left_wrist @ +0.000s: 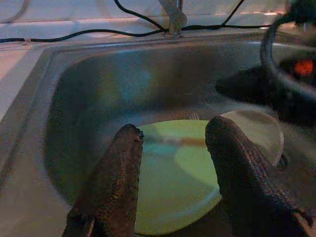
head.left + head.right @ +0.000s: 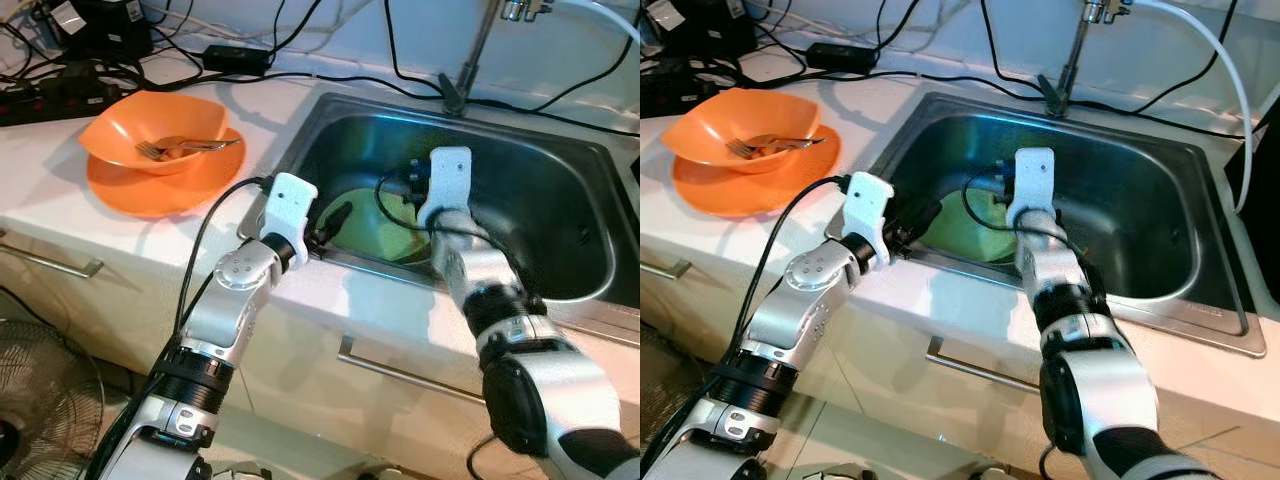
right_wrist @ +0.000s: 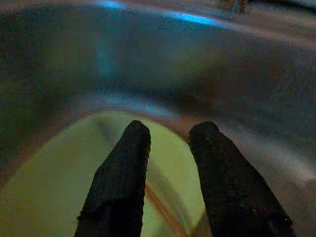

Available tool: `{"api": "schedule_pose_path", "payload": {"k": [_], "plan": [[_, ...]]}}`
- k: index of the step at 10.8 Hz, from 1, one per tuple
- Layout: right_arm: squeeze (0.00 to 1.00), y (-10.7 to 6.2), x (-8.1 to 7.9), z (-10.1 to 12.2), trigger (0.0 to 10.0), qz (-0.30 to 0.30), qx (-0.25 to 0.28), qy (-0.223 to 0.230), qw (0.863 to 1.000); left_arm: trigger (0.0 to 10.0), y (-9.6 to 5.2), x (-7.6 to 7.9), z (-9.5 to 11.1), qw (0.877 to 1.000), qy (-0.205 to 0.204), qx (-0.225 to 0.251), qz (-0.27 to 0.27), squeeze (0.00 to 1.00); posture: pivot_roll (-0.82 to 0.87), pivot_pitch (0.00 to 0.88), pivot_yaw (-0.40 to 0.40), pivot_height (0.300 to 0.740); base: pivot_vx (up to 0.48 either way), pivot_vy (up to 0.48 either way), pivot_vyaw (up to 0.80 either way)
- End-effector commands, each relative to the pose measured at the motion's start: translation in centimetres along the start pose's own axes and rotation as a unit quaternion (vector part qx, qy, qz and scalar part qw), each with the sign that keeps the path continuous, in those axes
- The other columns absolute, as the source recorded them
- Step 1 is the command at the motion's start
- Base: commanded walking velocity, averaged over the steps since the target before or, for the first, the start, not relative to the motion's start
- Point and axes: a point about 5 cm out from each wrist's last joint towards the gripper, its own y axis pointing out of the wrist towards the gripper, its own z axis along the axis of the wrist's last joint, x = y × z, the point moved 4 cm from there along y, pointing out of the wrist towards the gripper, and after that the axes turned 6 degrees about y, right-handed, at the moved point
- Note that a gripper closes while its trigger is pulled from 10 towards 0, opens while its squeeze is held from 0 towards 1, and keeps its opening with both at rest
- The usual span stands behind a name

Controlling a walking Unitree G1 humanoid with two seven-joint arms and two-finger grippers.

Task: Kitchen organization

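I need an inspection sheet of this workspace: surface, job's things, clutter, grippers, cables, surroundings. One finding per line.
Surface: white countertop with a steel sink set in it.
Job's things: green plate lying in the sink; orange bowl on an orange plate, a fork in the bowl.
Clutter: black power strip and power adapter at the back left of the counter.
Grippers: left gripper open, at the sink's near rim above the green plate; right gripper open, inside the sink over it.
Cables: black cables across the back of the counter.
Surroundings: faucet, drawer handle, fan on the floor.

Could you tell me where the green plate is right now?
The green plate lies at the bottom of the sink, on its left side, between both grippers.
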Motion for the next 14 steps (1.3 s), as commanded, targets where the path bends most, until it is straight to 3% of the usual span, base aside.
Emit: {"api": "schedule_pose_path", "payload": {"k": [1, 2, 3, 4, 6, 8, 9, 10, 11, 13, 14], "plan": [[1.0, -0.1, 0.3, 0.4, 10.0, -0.005, 0.015, 0.001, 1.0, 10.0, 0.0, 0.8, -0.3, 1.0, 0.003, -0.007, -0.013, 0.0, 0.09, 0.009, -0.039, 0.74, 0.0, 0.0, 0.0], [0.22, -0.5, -0.2, 2.6, 10.0, 0.001, 0.087, -0.015, 0.996, 10.0, 0.2, 0.7, 0.2, 1.0, 0.013, 0.006, -0.003, 0.0, 0.09, 0.004, -0.037, 0.74, 0.0, 0.0, 0.0], [0.0, -1.6, -1.3, 5.8, 10.0, 0.024, 0.183, -0.008, 0.983, 10.0, 0.3, -0.1, 1.0, 0.999, 0.028, 0.025, 0.027, 0.0, 0.09, 0.0, -0.036, 0.74, 0.0, 0.0, 0.0], [0.0, -2.1, -1.7, 6.8, 10.0, 0.032, 0.212, -0.015, 0.977, 10.0, 0.3, -0.4, 1.3, 0.998, 0.035, 0.029, 0.033, 0.0, 0.08, 0.0, -0.036, 0.74, 0.0, 0.0, 0.0], [0.0, -3.7, -2.4, 8.9, 10.0, 0.055, 0.283, 0.017, 0.957, 10.0, 0.3, -0.9, 2.7, 0.993, 0.079, 0.06, 0.059, 0.0, 0.08, 0.0, -0.038, 0.74, 0.0, 0.0, 0.0], [0.0, -5.0, -3.0, 9.3, 10.0, 0.087, 0.314, 0.023, 0.945, 10.0, 0.2, -2.1, 4.0, 0.976, 0.179, 0.069, 0.106, 0.0, 0.07, 0.003, -0.04, 0.74, 0.0, 0.0, 0.0], [0.0, -4.9, -3.0, 7.7, 10.0, 0.087, 0.292, 0.009, 0.952, 10.0, 0.0, -2.9, 4.7, 0.952, 0.267, 0.07, 0.132, 0.0, 0.07, 0.012, -0.038, 0.74, 0.0, 0.0, 0.0], [0.0, -4.7, -2.8, 7.0, 10.0, 0.082, 0.281, 0.012, 0.956, 10.0, 0.0, -3.4, 4.7, 0.934, 0.322, 0.061, 0.144, 0.0, 0.08, 0.016, -0.038, 0.74, 0.0, 0.0, 0.0], [0.0, -4.7, -2.9, 6.9, 10.0, 0.086, 0.278, 0.013, 0.957, 10.0, -0.2, -4.1, 5.3, 0.901, 0.398, 0.056, 0.166, 0.0, 0.08, 0.021, -0.036, 0.74, 0.0, 0.0, 0.0], [0.0, -4.7, -3.1, 6.8, 10.0, 0.089, 0.275, 0.013, 0.957, 10.0, -0.3, -5.2, 5.8, 0.865, 0.464, 0.033, 0.19, 0.0, 0.08, 0.033, -0.036, 0.74, 0.0, 0.0, 0.0], [0.0, -4.7, -3.2, 6.8, 10.0, 0.09, 0.274, 0.015, 0.957, 10.0, -0.5, -6.1, 5.9, 0.854, 0.475, 0.019, 0.209, 0.0, 0.08, 0.038, -0.035, 0.74, 0.0, 0.0, 0.0]]}}
